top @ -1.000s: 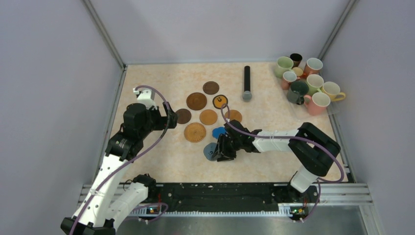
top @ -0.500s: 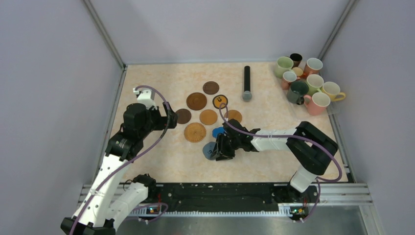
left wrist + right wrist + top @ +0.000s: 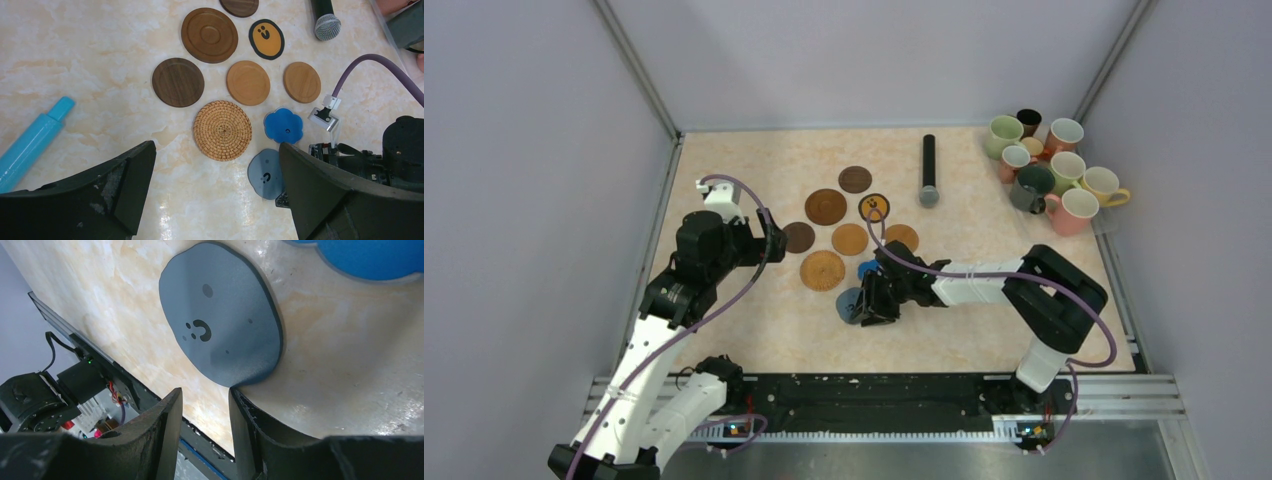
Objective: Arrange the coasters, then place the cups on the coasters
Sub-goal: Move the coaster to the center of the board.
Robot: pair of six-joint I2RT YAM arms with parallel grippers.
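Observation:
The coasters lie in a loose cluster mid-table: brown discs (image 3: 825, 207), tan discs (image 3: 850, 239), a black-and-orange one (image 3: 874, 207), a woven one (image 3: 222, 130), a blue flower (image 3: 283, 125) and a grey-blue one (image 3: 220, 325). My right gripper (image 3: 205, 390) is low at the grey-blue coaster's near edge, jaws partly open and empty. One fingertip (image 3: 235, 392) touches that edge. My left gripper (image 3: 216, 147) hovers wide open left of the coasters. The cups (image 3: 1046, 170) stand bunched at the far right corner.
A black microphone (image 3: 929, 170) with a grey head lies between the coasters and the cups. A light-blue tube (image 3: 32, 142) rests on the table left of the coasters. Grey walls close in the left and right sides.
My right gripper has crept slightly left against the grey-blue coaster, which shifted a little with it. The left arm has stayed still.

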